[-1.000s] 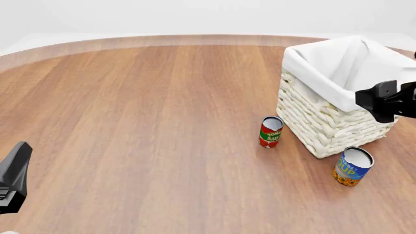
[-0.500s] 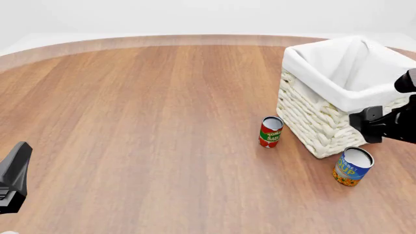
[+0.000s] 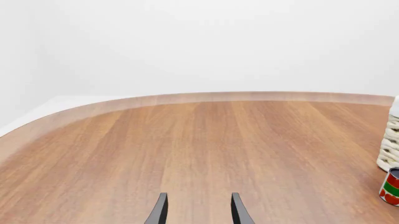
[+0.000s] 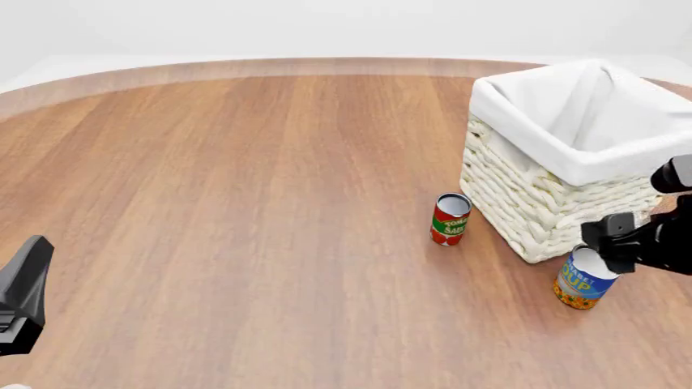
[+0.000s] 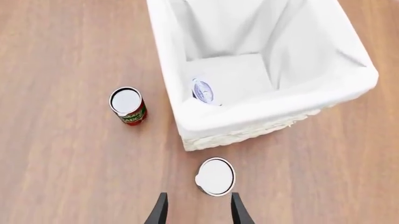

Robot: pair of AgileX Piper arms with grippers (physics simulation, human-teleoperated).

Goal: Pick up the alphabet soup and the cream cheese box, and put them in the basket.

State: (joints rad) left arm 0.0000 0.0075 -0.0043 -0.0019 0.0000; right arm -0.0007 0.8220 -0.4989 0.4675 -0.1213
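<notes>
The alphabet soup (image 4: pixel 582 282) stands upright on the table just in front of the basket (image 4: pixel 530 203); from above its white lid (image 5: pixel 215 176) shows. My right gripper (image 4: pixel 618 243) (image 5: pixel 199 196) hovers open right above and beside the can, nothing between its fingers. Inside the basket (image 5: pixel 262 116), a pale flat box with a blue oval logo, the cream cheese box (image 5: pixel 215 84), lies on the liner against the wall. My left gripper (image 4: pixel 26 288) (image 3: pixel 197 196) is open and low at the near left, far from everything.
A red and green tomato sauce can (image 4: pixel 450 220) (image 5: pixel 127 105) (image 3: pixel 391 187) stands upright left of the basket. The basket's woven wall (image 3: pixel 390 149) rises close behind the soup can. The table's curved far edge runs across the back.
My right arm has dropped from over the basket's front rim down and toward the near side, ending over the soup can. The left arm and both cans have not moved.
</notes>
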